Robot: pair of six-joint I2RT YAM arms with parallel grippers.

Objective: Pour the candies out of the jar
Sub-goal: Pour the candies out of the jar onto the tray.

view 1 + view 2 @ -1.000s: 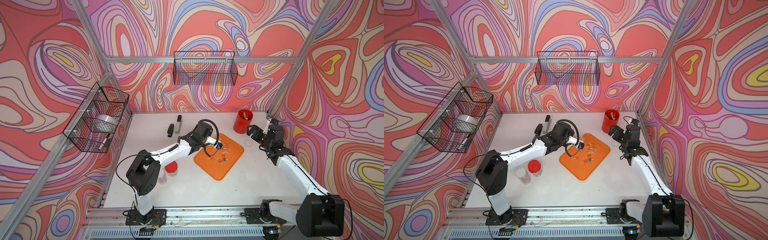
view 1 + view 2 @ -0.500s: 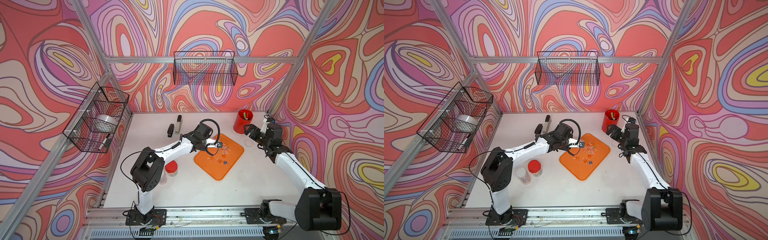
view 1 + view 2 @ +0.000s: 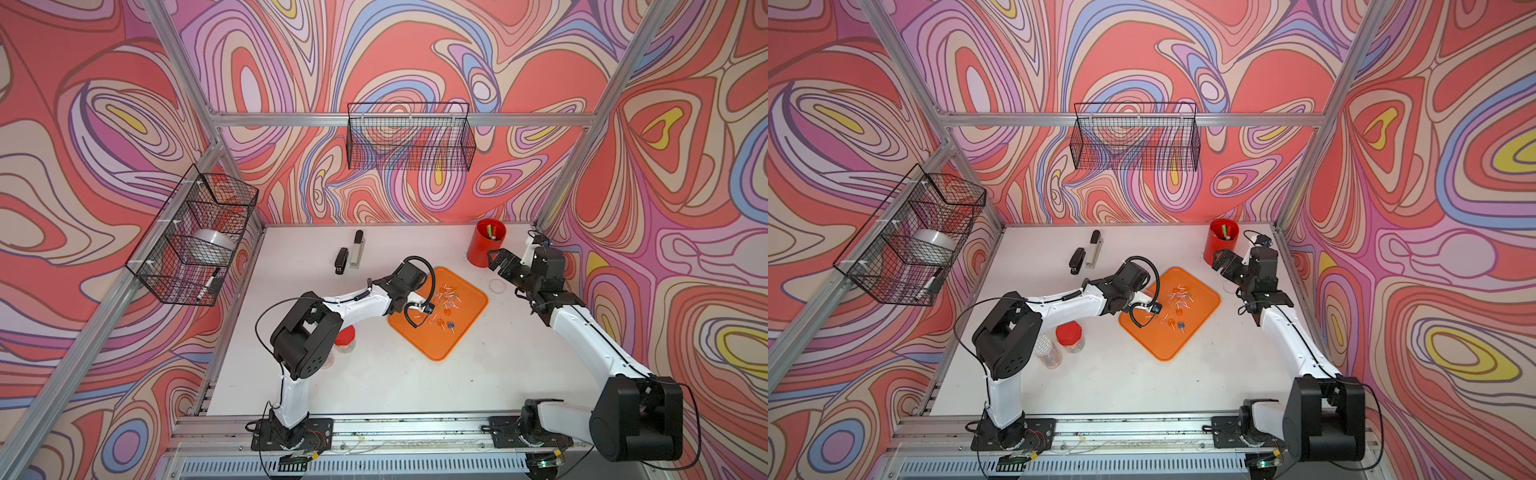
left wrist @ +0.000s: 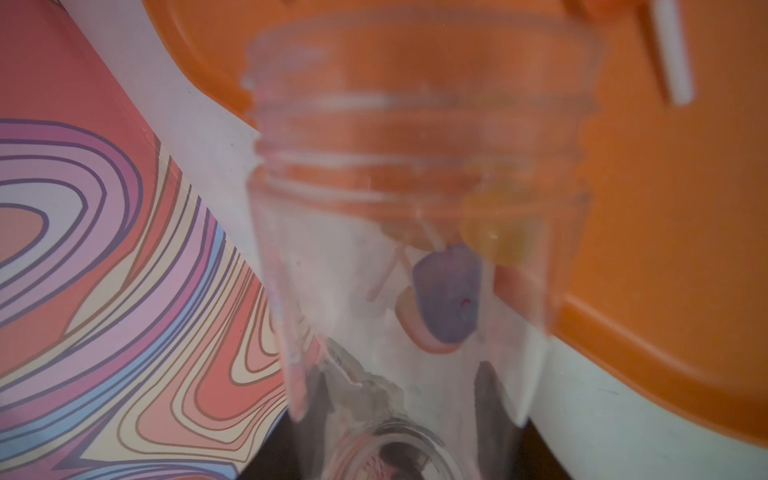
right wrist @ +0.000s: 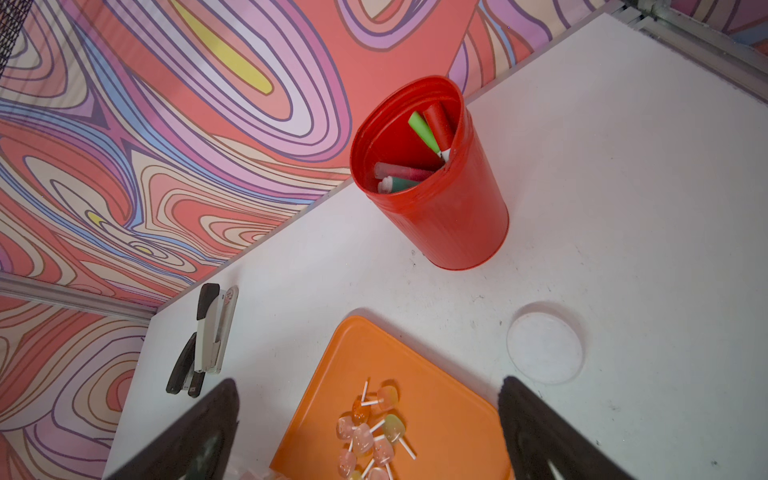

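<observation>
My left gripper is shut on the clear jar, which lies tipped with its open threaded mouth over the orange tray. In both top views the wrist and its cable hide most of the jar. Several candies lie loose on the tray, small lollipops with pale sticks. A blue and a yellow candy show through the jar wall; I cannot tell whether they are inside. My right gripper hangs open beside the red cup, empty, above the table to the right of the tray.
A red cup with pens stands at the back right. A clear lid lies flat between cup and tray. Two staplers lie at the back. A red-lidded jar and another small jar stand by the left arm. Wire baskets hang on the walls.
The left arm has shifted a little with the tipped jar over the tray, and more candies now lie spread on it. The right gripper has drawn slightly back toward the red cup.
</observation>
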